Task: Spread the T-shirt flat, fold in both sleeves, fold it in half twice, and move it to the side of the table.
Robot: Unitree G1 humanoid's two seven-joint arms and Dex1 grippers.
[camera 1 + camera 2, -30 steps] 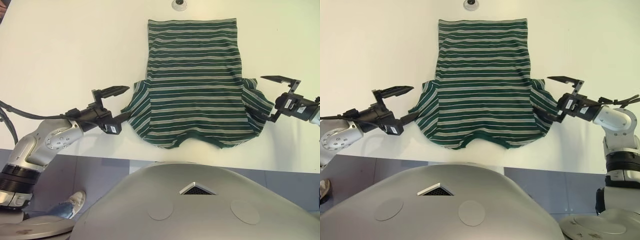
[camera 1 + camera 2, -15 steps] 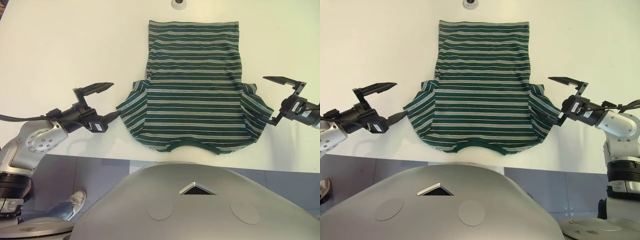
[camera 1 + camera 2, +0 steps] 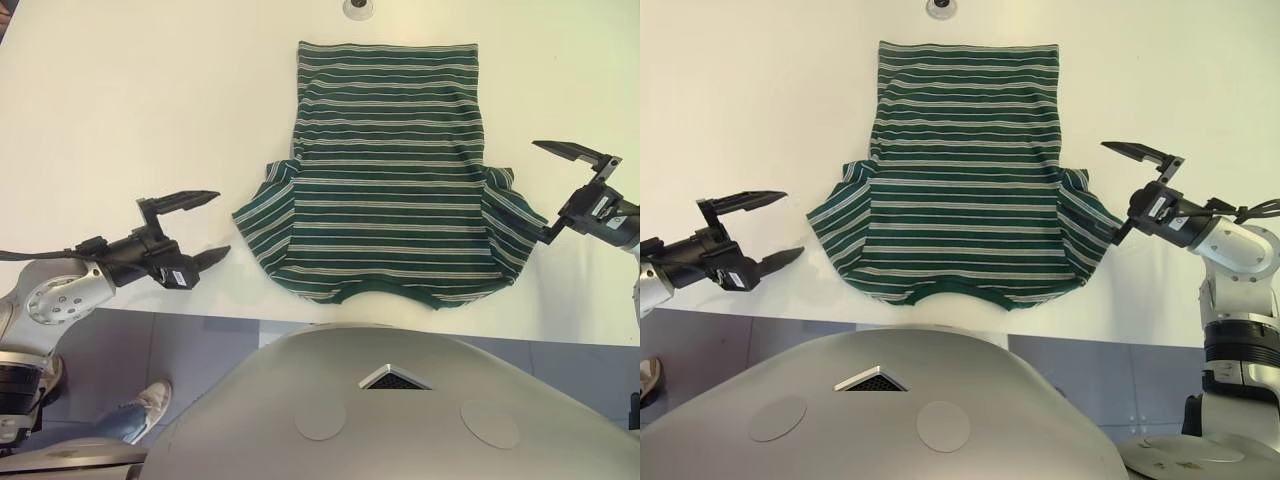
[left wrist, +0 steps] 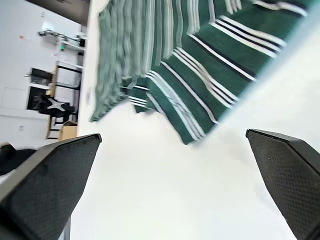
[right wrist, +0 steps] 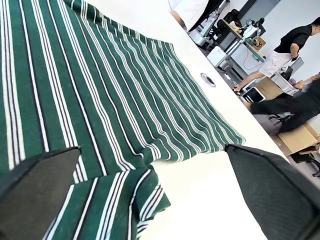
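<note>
A green T-shirt with white stripes (image 3: 390, 170) lies flat on the white table (image 3: 120, 100), hem at the far side, collar toward the near edge, both short sleeves out to the sides. My left gripper (image 3: 205, 226) stands open a short way left of the left sleeve (image 4: 190, 100), with bare table between. My right gripper (image 3: 543, 192) is open at the right sleeve (image 3: 515, 215), its lower finger touching the sleeve's edge. The right wrist view has the striped cloth (image 5: 100, 90) between and under its fingers.
A round cable grommet (image 3: 357, 8) sits in the table beyond the hem. The table's near edge (image 3: 150, 305) runs just below both grippers. Wide bare table lies left and right of the shirt. Desks, boxes and people stand in the room behind.
The left sleeve has been drawn outward to the left. My left gripper then backed off leftward, clear of the cloth. The right gripper shifted slightly to the right, staying open.
</note>
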